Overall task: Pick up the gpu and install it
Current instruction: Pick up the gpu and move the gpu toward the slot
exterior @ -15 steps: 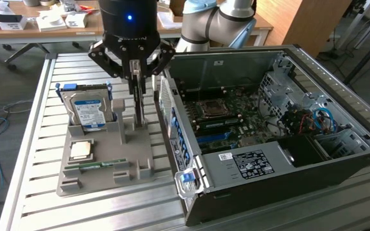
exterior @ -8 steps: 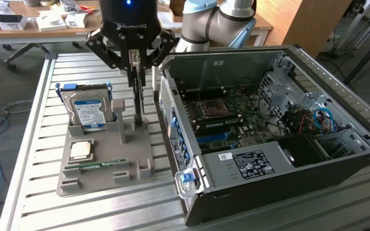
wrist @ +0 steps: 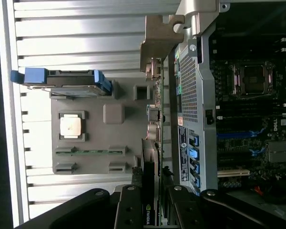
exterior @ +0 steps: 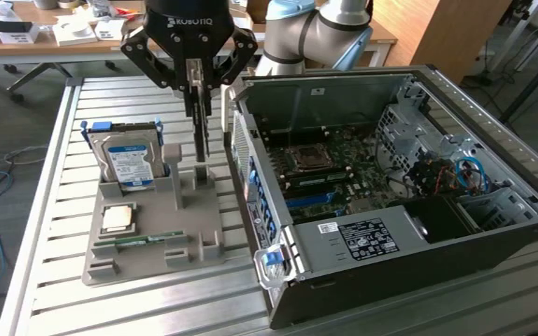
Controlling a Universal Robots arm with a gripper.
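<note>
- The gpu (exterior: 199, 126) hangs edge-on from the gripper (exterior: 194, 87) in a narrow lane. I have the upright hard drive (exterior: 129, 159) on the exterior view's left and the computer case (exterior: 493, 234) wall close on the right.
- Straight below, the grey holder's posts (exterior: 177, 183) stick up.
- The case lies open-side up, so I can reach the motherboard (exterior: 330, 171) from above. It is hemmed in by the power supply (exterior: 363, 234) and the cables (exterior: 461, 175).
- The slatted table (exterior: 50, 231) left of the holder gives flat, open passage.
</note>
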